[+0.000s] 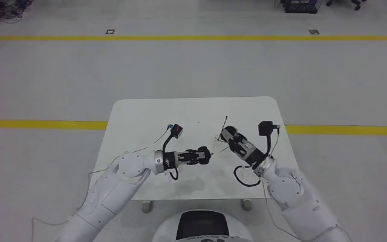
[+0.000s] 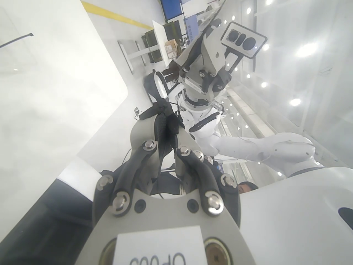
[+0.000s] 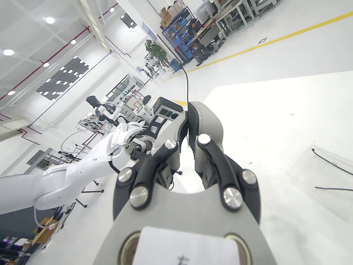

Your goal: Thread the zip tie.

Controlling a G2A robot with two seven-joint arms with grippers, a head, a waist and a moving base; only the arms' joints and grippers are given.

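My right gripper (image 3: pixel 188 113) is shut on a thin black zip tie (image 3: pixel 187 84) near its tail. The long end curves up and away from the fingertips, and a short stub shows behind the pads. In the top view the right gripper (image 1: pixel 225 134) hovers over the middle of the white table (image 1: pixel 181 115), with the zip tie (image 1: pixel 225 123) pointing toward the far edge. My left gripper (image 1: pixel 208 155) sits just beside it, nearer the front edge. The left gripper (image 2: pixel 165 113) has its pads pressed together, and I see a small dark thing between them.
A clear flat tray (image 3: pixel 325 172) on the table holds loose black zip ties (image 3: pixel 329 162). One spare zip tie (image 2: pixel 16 39) also lies on the table. The table's rounded corner (image 2: pixel 125 92) shows in the left wrist view.
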